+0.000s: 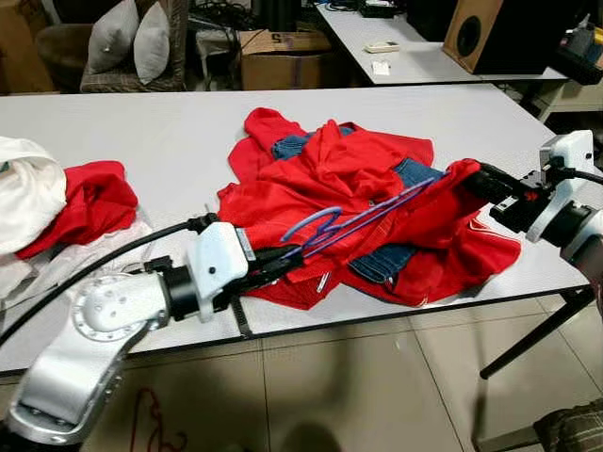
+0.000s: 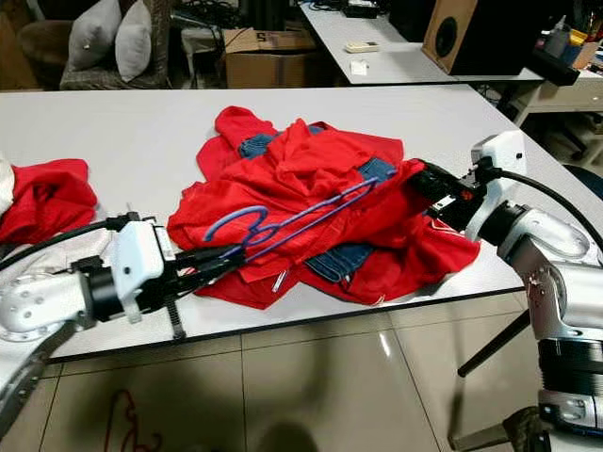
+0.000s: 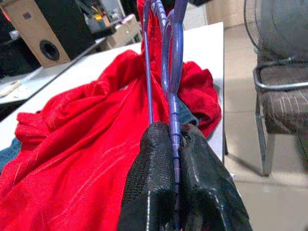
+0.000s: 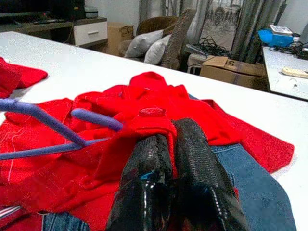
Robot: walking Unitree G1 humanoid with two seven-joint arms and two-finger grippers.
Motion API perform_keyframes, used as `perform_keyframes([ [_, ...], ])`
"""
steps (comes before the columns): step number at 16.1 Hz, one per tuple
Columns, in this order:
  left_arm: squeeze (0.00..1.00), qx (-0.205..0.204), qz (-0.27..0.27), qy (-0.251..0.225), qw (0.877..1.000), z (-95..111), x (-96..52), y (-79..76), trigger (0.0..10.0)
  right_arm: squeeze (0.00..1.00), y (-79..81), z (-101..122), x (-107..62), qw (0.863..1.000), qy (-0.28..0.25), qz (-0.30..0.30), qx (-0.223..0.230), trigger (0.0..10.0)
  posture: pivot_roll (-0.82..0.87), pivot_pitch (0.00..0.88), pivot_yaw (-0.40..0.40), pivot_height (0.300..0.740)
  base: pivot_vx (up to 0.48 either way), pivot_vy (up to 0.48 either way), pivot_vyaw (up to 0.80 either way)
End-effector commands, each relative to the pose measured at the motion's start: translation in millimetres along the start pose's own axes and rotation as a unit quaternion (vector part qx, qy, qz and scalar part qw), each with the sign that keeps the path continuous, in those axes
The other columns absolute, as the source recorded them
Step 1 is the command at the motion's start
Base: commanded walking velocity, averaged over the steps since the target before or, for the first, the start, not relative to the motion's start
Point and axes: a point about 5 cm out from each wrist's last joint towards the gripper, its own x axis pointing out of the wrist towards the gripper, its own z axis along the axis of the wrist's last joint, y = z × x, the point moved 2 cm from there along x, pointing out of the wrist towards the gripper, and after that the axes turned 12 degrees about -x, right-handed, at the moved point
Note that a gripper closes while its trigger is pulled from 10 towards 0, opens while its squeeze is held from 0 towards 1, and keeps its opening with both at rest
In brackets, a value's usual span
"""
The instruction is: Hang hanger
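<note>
On rumpled red cloth, left hand pinches thin purple hanger.

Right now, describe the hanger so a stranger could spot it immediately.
On the white table, find the central heap of red clothes. Lying across it is the hanger: thin, purple plastic, its end pinched in the left end effector. Nothing else there is purple.

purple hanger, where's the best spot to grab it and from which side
Probably the ridged sloping arm of the purple hanger, from the robot's near-left side: that end juts past the red shirt, thin enough to pinch. The left pincer grips it there.
</note>
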Motion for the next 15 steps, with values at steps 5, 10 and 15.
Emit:
perform_keyframes([
  [5,0.0,0.01,-0.022,0.02,1.0,3.6,-6.4,-2.3,10.0,0.0,-7.9,4.5,-1.3,1.0,0.002,-0.014,-0.002,0.0,-0.03,0.017,-0.063,0.74,0.0,0.0,0.0],
  [10,0.0,0.002,-0.028,0.0,1.0,18.5,-13.3,-1.4,10.0,0.0,-11.0,0.2,1.4,1.0,0.012,-0.026,0.002,0.0,-0.01,0.018,-0.072,0.74,0.0,0.0,0.0],
  [15,0.0,0.015,-0.037,0.051,0.998,-0.9,-7.1,-6.7,10.0,0.0,-3.8,5.8,6.6,1.0,-0.01,-0.005,0.008,0.0,-0.01,0.018,-0.067,0.74,0.0,0.0,0.0],
])
